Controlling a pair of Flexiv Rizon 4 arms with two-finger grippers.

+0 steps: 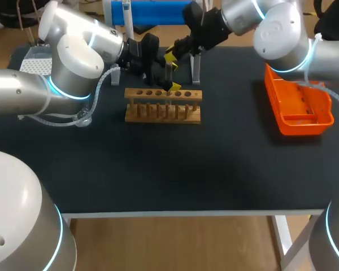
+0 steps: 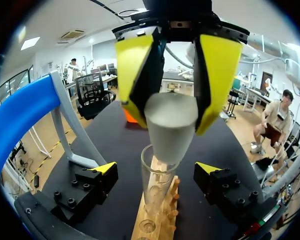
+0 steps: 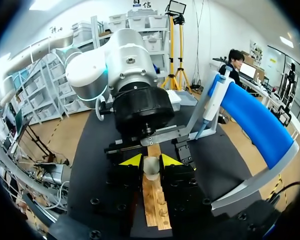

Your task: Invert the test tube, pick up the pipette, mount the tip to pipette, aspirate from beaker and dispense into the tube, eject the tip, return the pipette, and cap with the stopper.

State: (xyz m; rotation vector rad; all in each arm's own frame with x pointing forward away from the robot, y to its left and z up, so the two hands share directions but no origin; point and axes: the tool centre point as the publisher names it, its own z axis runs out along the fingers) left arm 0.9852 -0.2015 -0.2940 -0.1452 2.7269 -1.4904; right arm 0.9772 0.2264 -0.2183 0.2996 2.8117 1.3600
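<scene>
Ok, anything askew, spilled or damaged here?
Nothing stands out. The right gripper holds the stopper at the mouth of the test tube, which stands upright in the wooden rack between the open fingers of the left gripper; no spill shows.

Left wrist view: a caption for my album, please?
Right gripper holds the stopper at the mouth of the tube in the rack.

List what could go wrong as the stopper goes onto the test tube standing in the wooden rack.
1. The right gripper holds the stopper at the test tube's mouth. If it is off-centre, it may catch the rim and tilt the glass.
2. The left gripper stands open either side of the tube without touching it, so only the wooden rack steadies it.
3. The two grippers are close together and might collide.
</scene>
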